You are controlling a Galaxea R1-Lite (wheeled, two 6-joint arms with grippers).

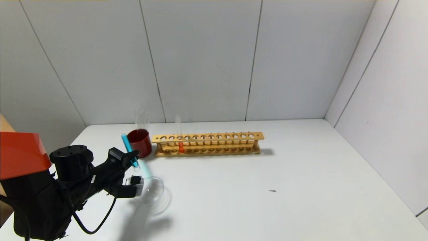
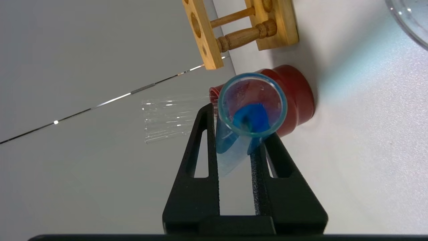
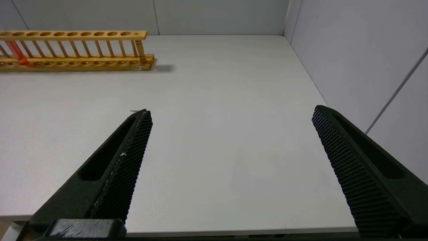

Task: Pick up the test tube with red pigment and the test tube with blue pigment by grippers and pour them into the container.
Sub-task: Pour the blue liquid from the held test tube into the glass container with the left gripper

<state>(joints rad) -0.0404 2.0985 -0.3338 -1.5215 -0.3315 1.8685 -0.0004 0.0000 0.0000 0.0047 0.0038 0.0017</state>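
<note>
My left gripper (image 1: 134, 164) is shut on the test tube with blue pigment (image 1: 128, 148) and holds it tilted above the table, just behind and left of the container (image 1: 154, 193), a low clear glass dish. In the left wrist view the tube's open mouth (image 2: 250, 105) faces the camera between the fingers (image 2: 207, 140), with blue liquid inside. The dish's rim (image 2: 409, 20) shows at a corner there. The test tube with red pigment (image 1: 180, 146) stands in the wooden rack (image 1: 214, 136), also seen in the right wrist view (image 3: 16, 53). My right gripper (image 3: 233, 113) is open and empty over the table's right part.
A dark red cup (image 1: 140, 142) holding colourless clear tubes (image 1: 141, 117) stands just left of the rack, close behind my left gripper. A small dark speck (image 1: 272, 191) lies on the white table. Grey walls close in the back and the right side.
</note>
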